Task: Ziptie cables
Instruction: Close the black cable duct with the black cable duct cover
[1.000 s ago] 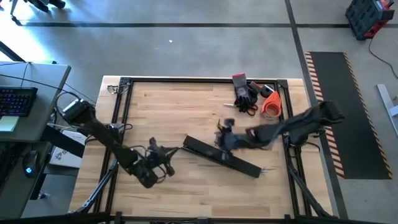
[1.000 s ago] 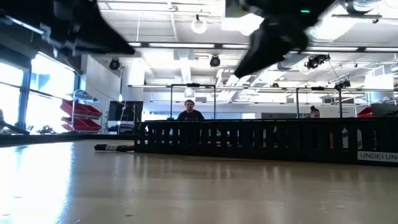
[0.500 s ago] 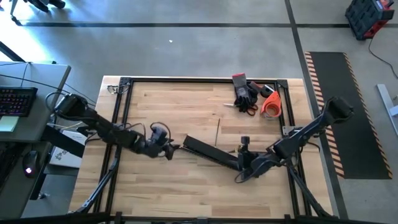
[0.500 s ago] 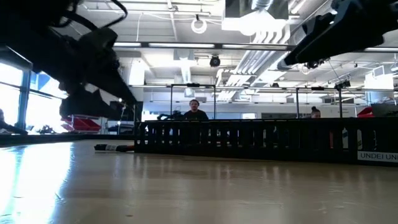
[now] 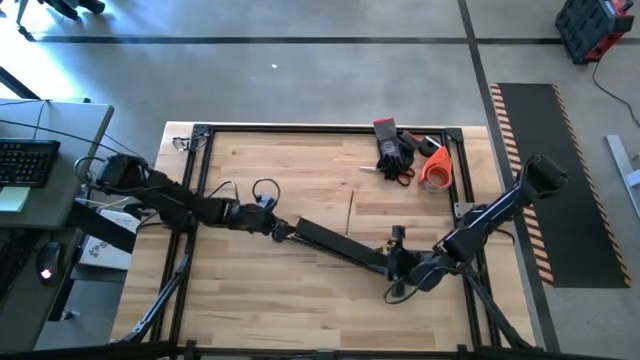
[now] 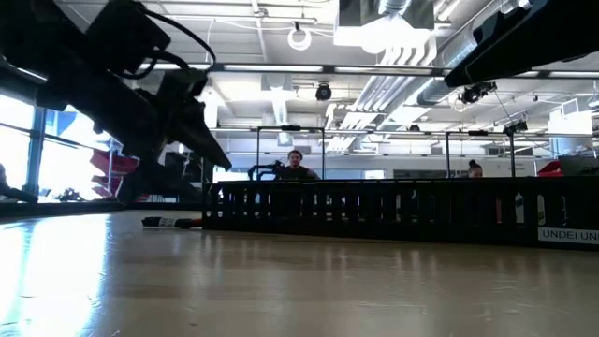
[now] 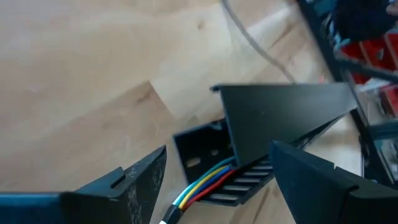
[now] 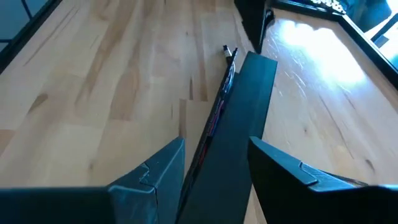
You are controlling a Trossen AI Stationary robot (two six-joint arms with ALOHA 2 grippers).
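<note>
A long black bar [image 5: 340, 248] with slots along its edges lies slanted across the middle of the wooden tabletop [image 5: 300, 170]. Near the far right corner sit a black glove [image 5: 392, 150], red-handled scissors [image 5: 402, 175] and an orange roll of tape [image 5: 436, 167], all close together. A keyboard [image 5: 25, 160] rests on a grey desk beside the tabletop. A person [image 6: 296, 167] shows behind the bar.

Bright, even ceiling lamps [image 6: 299, 38]; daylight glares off the wooden tabletop [image 8: 311, 34]; left wrist view soft, near arms silhouetted black
</note>
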